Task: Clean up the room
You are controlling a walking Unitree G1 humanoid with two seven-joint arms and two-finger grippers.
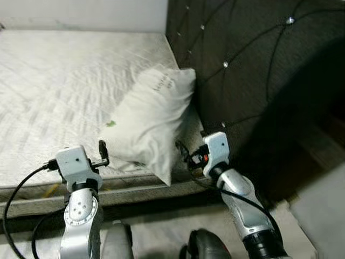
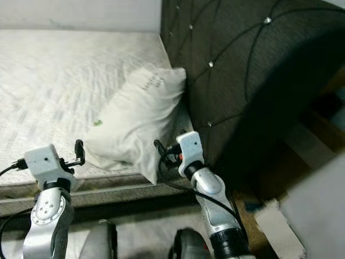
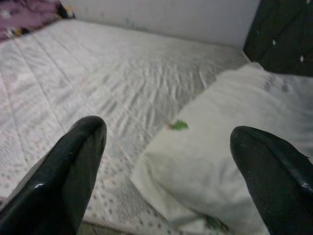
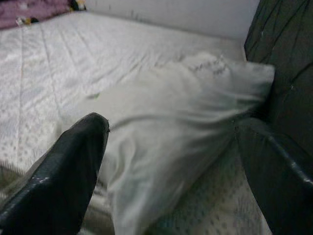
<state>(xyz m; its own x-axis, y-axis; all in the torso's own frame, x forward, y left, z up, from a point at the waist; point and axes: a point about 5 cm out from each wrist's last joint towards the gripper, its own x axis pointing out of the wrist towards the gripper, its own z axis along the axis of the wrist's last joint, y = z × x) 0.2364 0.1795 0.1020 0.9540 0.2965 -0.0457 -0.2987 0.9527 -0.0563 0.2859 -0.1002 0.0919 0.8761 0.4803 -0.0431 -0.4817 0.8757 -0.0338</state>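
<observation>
A white pillow (image 1: 150, 124) lies on the bare quilted mattress (image 1: 59, 91), at the corner where the bed meets the dark tufted headboard (image 1: 242, 70); its far end leans against the headboard, and a small green speck sits on its cover. The left gripper (image 3: 168, 161) hovers near the pillow's near left corner, jaws wide and holding nothing. The right gripper (image 4: 171, 166) is at the pillow's near right end, beside the headboard, jaws wide as well.
</observation>
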